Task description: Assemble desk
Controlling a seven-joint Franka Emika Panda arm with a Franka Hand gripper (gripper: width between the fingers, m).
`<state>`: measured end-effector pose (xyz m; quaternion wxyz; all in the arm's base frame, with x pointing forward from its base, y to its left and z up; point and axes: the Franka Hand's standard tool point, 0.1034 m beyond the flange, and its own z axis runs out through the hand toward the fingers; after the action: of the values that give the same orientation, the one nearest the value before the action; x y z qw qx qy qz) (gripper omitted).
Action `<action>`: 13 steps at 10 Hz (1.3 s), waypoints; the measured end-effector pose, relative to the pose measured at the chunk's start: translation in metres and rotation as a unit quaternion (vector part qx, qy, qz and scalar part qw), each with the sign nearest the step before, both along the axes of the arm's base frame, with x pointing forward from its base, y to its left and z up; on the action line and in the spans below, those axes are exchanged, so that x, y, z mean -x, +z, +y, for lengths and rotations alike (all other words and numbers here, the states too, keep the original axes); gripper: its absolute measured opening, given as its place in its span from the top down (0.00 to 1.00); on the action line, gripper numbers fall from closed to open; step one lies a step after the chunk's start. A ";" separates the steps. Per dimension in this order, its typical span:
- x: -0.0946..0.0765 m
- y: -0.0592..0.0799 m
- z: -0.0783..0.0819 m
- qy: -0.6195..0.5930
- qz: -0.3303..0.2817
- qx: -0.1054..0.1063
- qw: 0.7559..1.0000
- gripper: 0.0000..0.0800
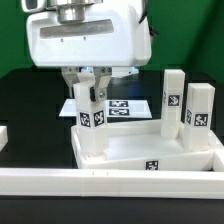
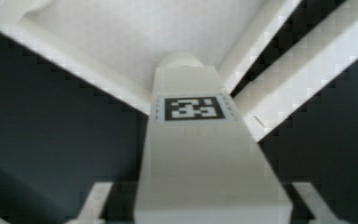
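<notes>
black table point(image 1: 25, 100) under everything; dark surface fills the exterior view's left and shows again as dark triangles in the wrist view.

long white border rail point(image 1: 110, 184) runs across the near edge of the exterior view.

desk top point(image 1: 150, 150), the wide white rimmed tray, sits just behind that rail, tilted a little to it, one tag visible on its near wall. in the wrist view its rim point(image 2: 87, 70) runs diagonally behind the held part.

marker board point(image 1: 125, 107) lies flat on the table behind the tray, partly hidden by the arm and legs.

gripper point(image 1: 88, 92) hangs from the big white wrist housing, fingers pointing down. jaws are clamped partway closed on a square block leg point(image 1: 90, 125), one finger on each side of its upper end. wrist view confirms: leg point(image 2: 197, 150) between the two fingertips point(image 2: 98, 200), tag facing the camera.

held leg stands upright, its foot at the tray's corner on the exterior view's left; cannot tell if seated in the socket.

two more legs upright at the exterior view's right: taller-looking one point(image 1: 172, 100) and its neighbour point(image 1: 200, 115), close beside each other, at the tray's far side there.
</notes>
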<state>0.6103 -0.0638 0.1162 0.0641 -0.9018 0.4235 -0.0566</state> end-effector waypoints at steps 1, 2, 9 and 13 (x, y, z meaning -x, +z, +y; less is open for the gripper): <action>0.000 0.000 0.002 -0.060 0.004 -0.010 0.998 0.64; 0.000 0.000 0.003 -0.095 0.007 -0.016 0.995 0.64; 0.000 0.000 0.007 0.082 -0.004 0.013 0.997 0.20; -0.010 0.006 0.016 0.288 -0.010 0.045 0.956 0.19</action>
<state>0.6204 -0.0478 0.1222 0.0410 -0.9870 0.1419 -0.0638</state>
